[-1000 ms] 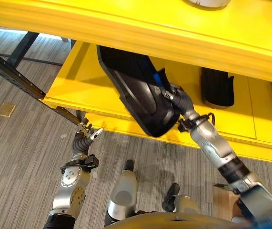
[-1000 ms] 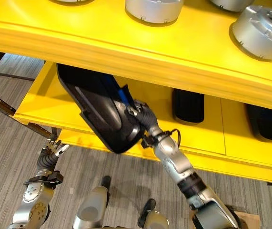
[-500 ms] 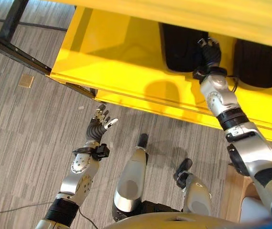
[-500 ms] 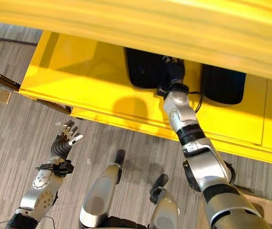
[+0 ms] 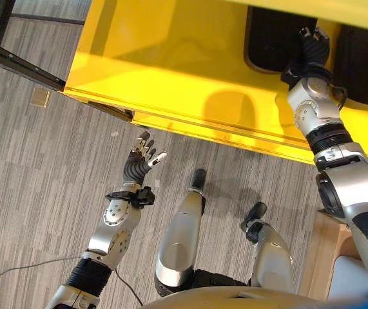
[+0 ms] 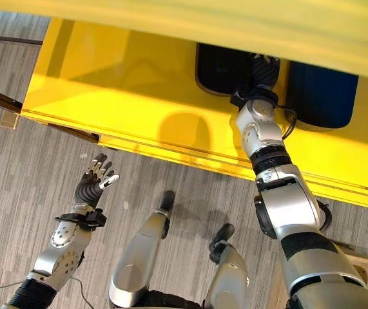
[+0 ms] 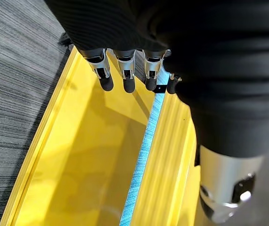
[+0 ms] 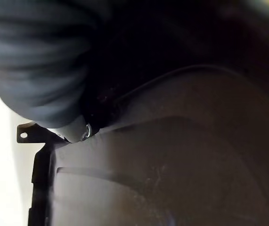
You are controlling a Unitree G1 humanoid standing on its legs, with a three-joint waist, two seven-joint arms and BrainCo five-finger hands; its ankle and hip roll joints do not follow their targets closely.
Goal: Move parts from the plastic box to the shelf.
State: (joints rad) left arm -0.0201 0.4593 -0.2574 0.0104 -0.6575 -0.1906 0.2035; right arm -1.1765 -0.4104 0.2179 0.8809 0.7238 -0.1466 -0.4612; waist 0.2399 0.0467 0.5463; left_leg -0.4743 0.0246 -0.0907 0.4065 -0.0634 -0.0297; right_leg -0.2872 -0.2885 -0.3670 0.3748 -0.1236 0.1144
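Eye views: right hand (image 5: 312,48) reaches deep onto lower yellow shelf board (image 5: 171,84), fingers hidden against black moulded plastic part (image 5: 271,35); grip cannot tell. Second black part (image 5: 367,64) just beside. Wide bare shelf left of parts.

Left wrist view: left hand (image 7: 125,70) fingers straight, apart, empty, near shelf edge.

Right wrist view: black part surface close, fingers unseen.

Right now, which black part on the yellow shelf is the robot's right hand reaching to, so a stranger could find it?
Look at the yellow shelf, on its lower level under the overhanging upper board. Two black parts lie side by side there. It is the left black part, the one the right hand reaches onto; the neighbouring black part lies to its right, with no hand on it.
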